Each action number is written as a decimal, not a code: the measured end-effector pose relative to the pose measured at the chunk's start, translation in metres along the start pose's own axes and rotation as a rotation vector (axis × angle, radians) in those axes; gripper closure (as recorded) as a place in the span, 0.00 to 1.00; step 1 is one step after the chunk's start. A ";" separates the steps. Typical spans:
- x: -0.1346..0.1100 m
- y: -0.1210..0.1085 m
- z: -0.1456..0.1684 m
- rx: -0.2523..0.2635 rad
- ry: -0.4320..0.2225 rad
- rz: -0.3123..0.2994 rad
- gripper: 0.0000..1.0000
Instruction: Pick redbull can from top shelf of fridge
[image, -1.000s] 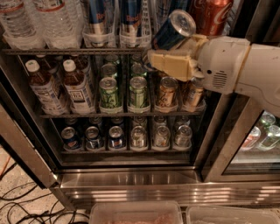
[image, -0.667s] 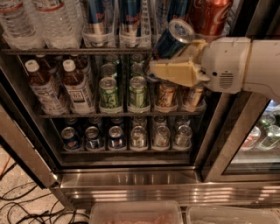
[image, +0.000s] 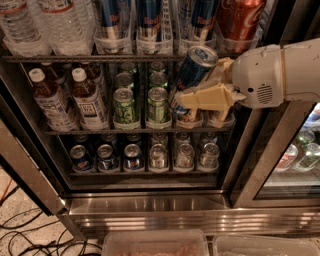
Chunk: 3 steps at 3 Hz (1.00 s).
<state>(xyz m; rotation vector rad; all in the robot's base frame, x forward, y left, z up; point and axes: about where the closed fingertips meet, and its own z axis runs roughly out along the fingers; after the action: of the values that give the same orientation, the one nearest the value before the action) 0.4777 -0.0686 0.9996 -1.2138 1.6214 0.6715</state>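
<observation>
My gripper (image: 192, 97) is shut on a redbull can (image: 192, 72), a slim blue-and-silver can with a silver top. I hold it tilted, top leaning right, in front of the middle shelf and just below the top shelf (image: 125, 57). Several more redbull cans (image: 150, 20) stand in clear lane trays on that top shelf, with a red Coca-Cola can (image: 240, 20) to their right. The white arm (image: 280, 75) reaches in from the right. The fridge (image: 150, 205) has a stainless steel frame and a dark interior.
Water bottles (image: 50, 25) stand at the top left. The middle shelf holds tea bottles (image: 87, 102) and green cans (image: 125, 105). The bottom shelf holds short cans (image: 132, 157). A second cooler (image: 295, 155) stands at the right. Cables (image: 30, 235) lie on the floor; plastic bins (image: 155, 242) sit below.
My gripper with the redbull can has moved down and outward from the top shelf, and the can now tilts less to the right.
</observation>
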 end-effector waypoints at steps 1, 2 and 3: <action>0.000 0.000 0.000 0.000 0.000 0.000 1.00; 0.002 0.018 0.006 0.000 0.012 -0.007 1.00; 0.018 0.071 0.014 0.036 -0.017 0.026 1.00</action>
<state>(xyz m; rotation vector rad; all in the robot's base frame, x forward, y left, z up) 0.4164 -0.0389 0.9700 -1.1600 1.6309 0.6638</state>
